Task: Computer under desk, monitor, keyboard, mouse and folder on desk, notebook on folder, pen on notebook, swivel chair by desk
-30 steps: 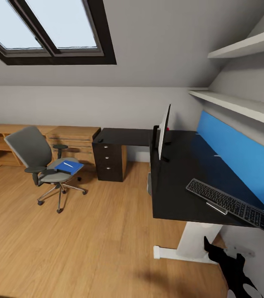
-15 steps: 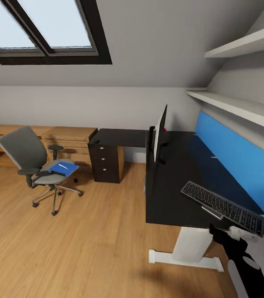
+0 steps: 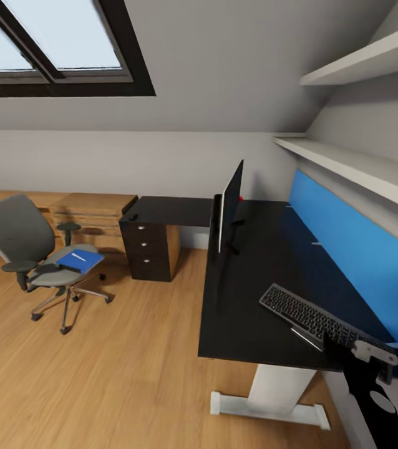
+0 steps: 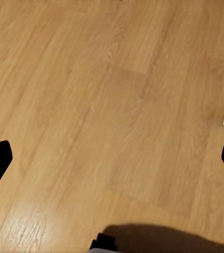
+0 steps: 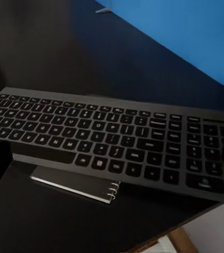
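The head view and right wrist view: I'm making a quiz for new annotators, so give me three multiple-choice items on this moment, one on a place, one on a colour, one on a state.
1. Where does the folder lie?
A. on the swivel chair's seat
B. on the desk
C. on the floor

2. What colour is the desk's back panel?
A. red
B. bright blue
C. green

3. How does the keyboard rest?
A. flat on the floor
B. upright against the monitor
C. partly on top of the notebook

Key: 1 A, the folder sits on the swivel chair. 2 B, the desk has a blue panel behind it. 3 C, the keyboard overlaps the notebook.
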{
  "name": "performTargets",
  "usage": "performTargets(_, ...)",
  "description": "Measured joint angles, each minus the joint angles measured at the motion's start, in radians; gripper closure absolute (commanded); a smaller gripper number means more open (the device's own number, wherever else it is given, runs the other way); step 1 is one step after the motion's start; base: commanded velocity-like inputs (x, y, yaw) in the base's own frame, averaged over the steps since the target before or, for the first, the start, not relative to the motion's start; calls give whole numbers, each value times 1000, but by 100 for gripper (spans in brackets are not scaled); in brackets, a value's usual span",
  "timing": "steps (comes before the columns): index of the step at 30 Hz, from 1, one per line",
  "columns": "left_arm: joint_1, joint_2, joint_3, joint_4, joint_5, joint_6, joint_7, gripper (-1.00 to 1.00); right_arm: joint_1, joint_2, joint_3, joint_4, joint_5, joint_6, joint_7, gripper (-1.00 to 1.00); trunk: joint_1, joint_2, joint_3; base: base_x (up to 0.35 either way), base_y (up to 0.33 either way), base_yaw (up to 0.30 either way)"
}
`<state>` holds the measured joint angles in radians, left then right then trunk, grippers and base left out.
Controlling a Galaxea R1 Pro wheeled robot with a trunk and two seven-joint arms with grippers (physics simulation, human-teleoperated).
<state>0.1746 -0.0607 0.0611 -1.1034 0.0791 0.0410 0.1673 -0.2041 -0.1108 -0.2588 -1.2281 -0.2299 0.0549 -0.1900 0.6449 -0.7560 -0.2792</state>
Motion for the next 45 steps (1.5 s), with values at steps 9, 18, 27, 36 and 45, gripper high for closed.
performTargets(9,0,1,1,-1,0,-4,0,-100,-1,-1,-2,17,4,-69,0,-100,0,0,0,89,-77,0)
performTargets(18,0,3,1,-3,0,-5,0,-100,-1,-1,-2,35,5,-75,0,-100,0,0,0,82,-17,0)
performTargets(27,0,13,10,-6,1,-5,1,-100,-14,-44,-2,86,6,-74,-1,-100,0,0,0,288,-51,0)
performTargets(36,0,17,51,-14,3,-4,0,-100,-66,-80,-2,183,4,-72,-1,-100,0,0,0,312,-9,0)
performTargets(45,0,18,96,-19,4,-4,0,-100,-134,-102,-1,308,5,-75,4,-100,0,0,0,269,-1,0)
